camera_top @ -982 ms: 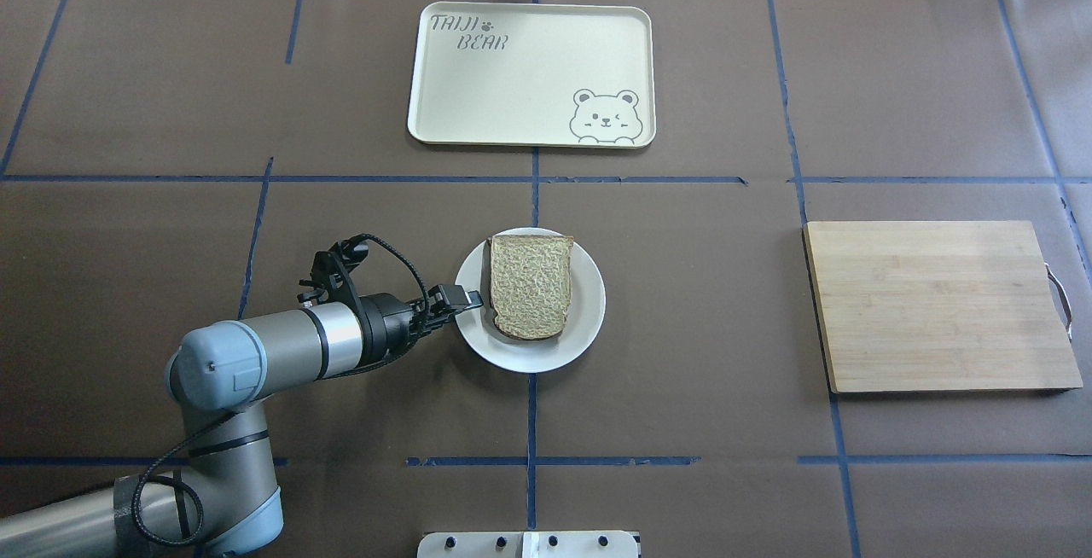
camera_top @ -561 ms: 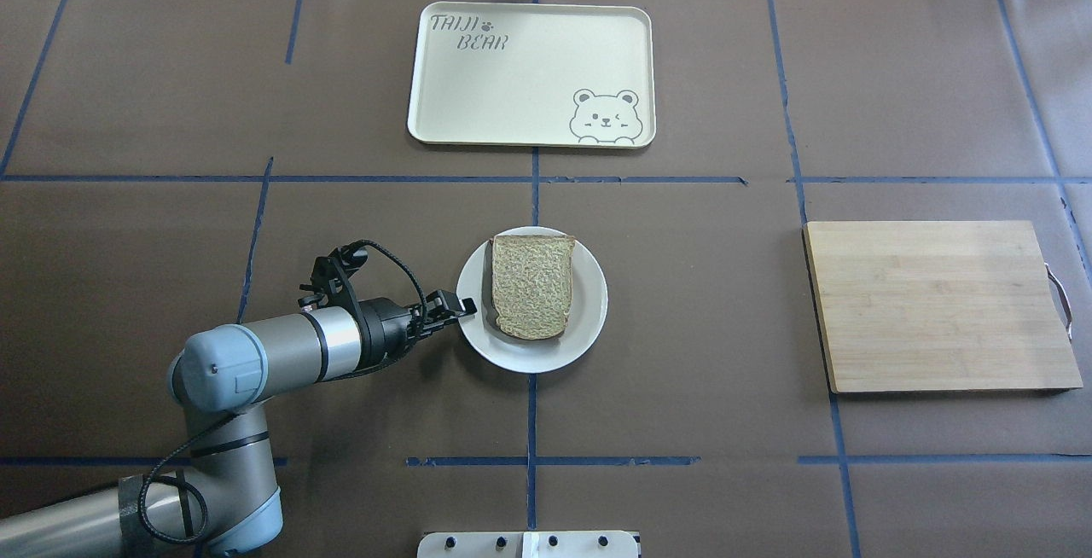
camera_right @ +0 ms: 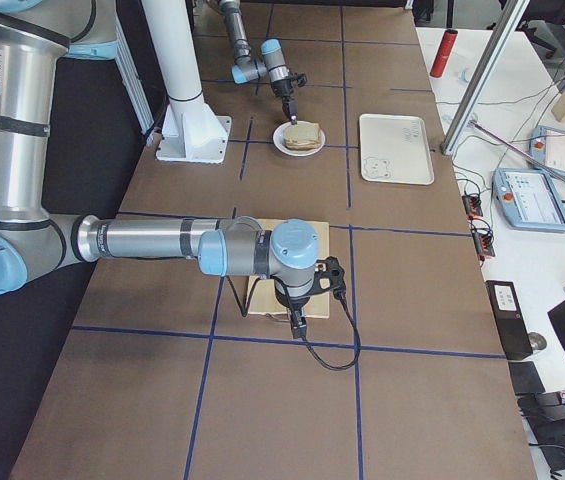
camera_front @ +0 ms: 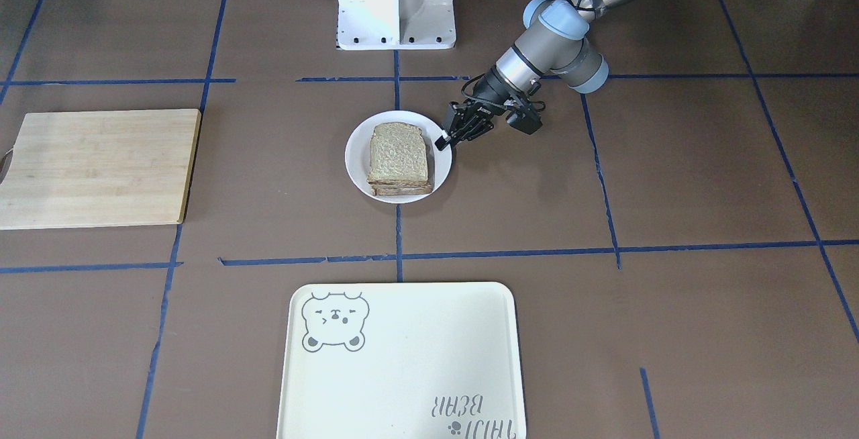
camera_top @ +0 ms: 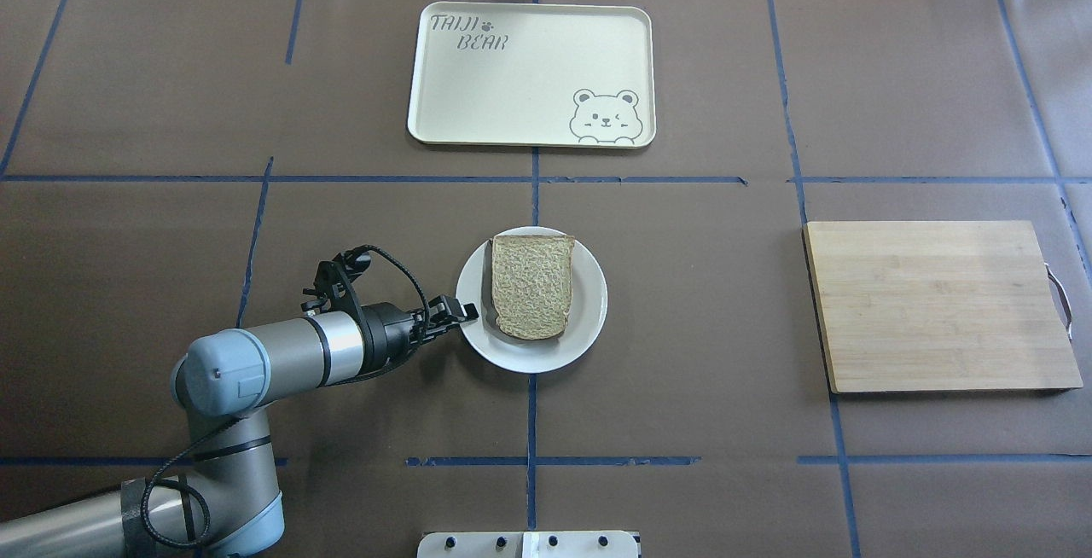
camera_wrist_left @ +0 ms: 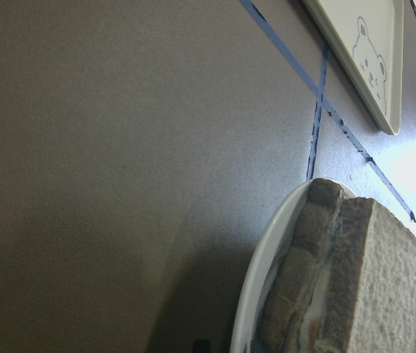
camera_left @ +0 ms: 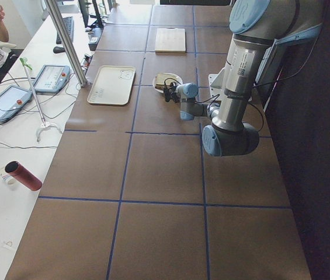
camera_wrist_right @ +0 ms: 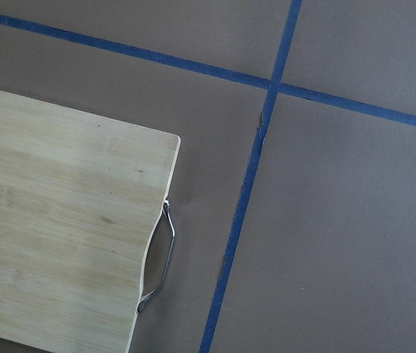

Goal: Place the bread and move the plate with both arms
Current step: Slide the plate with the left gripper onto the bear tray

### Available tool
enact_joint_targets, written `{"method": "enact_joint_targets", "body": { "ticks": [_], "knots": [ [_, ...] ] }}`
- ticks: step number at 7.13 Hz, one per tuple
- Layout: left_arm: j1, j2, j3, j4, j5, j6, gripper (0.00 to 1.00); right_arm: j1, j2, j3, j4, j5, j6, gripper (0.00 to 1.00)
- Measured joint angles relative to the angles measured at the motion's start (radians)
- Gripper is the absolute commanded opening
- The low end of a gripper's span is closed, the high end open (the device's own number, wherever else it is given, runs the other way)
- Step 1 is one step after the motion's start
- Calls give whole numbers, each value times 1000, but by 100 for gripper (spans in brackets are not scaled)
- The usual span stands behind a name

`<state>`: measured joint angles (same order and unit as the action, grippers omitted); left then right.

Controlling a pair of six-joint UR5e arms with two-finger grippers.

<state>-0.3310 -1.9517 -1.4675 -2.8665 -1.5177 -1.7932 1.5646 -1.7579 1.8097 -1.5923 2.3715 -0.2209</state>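
A pale tan bread [camera_top: 533, 285] slice lies on top of a stacked sandwich on the small white plate [camera_top: 589, 319] at the table's middle. The front view shows the bread [camera_front: 397, 150] over darker slices, on the plate [camera_front: 356, 157]. My left gripper [camera_top: 465, 312] reaches in low from the left, its tips at the plate's left rim, nearly shut and holding nothing; it also shows as the left gripper [camera_front: 443, 142]. The left wrist view shows the plate's rim [camera_wrist_left: 255, 294] and the bread [camera_wrist_left: 377, 287] close up. My right gripper [camera_right: 295, 325] hovers over the cutting board's near edge; I cannot tell whether it is open or shut.
A cream bear tray [camera_top: 531, 72] lies beyond the plate. A wooden cutting board [camera_top: 938, 306] with a metal handle [camera_wrist_right: 162, 257] sits at the right. The white pedestal base [camera_front: 396, 3] stands in front of the plate. Blue tape lines cross the brown table cover.
My left gripper has barely moved and still sits at the plate's rim. The bread stays on the stack.
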Motion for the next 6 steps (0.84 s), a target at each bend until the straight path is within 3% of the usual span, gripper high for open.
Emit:
{"method": "enact_joint_targets", "body": {
  "ticks": [2,6],
  "knots": [
    [7,-6,1,-42,2,-1,0,0,0,0,0,0,0,100],
    [0,2,1,-219,17,-17,0,0,0,0,0,-1,5,100]
  ]
}}
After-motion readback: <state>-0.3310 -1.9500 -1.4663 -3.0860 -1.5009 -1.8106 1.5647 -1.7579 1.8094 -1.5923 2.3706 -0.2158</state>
